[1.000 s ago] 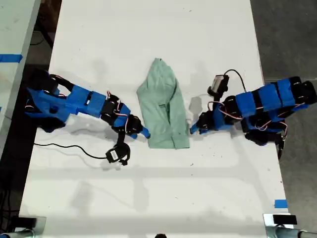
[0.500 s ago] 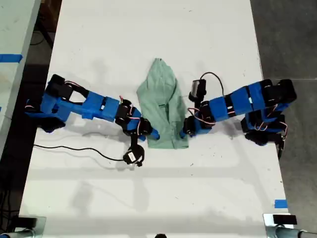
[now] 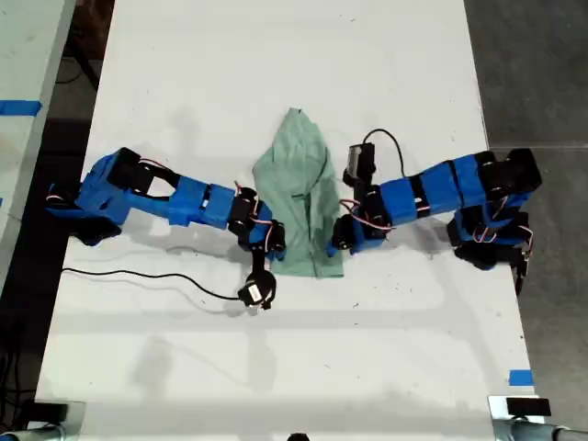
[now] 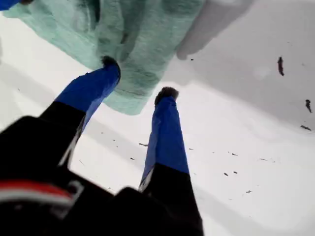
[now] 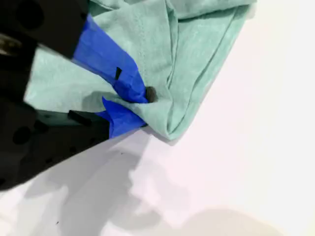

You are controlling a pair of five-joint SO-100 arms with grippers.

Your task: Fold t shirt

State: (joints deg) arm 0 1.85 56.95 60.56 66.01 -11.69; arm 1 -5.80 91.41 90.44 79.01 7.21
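You've got my second gripper [image 5: 142,105] pinched on the t shirt [image 3: 301,197] hem, but my first gripper [image 4: 138,78] is spread wide with one finger on the cloth, so close it before lifting off the table [image 3: 276,367].

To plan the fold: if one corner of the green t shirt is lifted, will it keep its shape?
The t shirt will likely droop: it lies wrinkled in soft layers. It probably weighs little and may slide on the smooth table.
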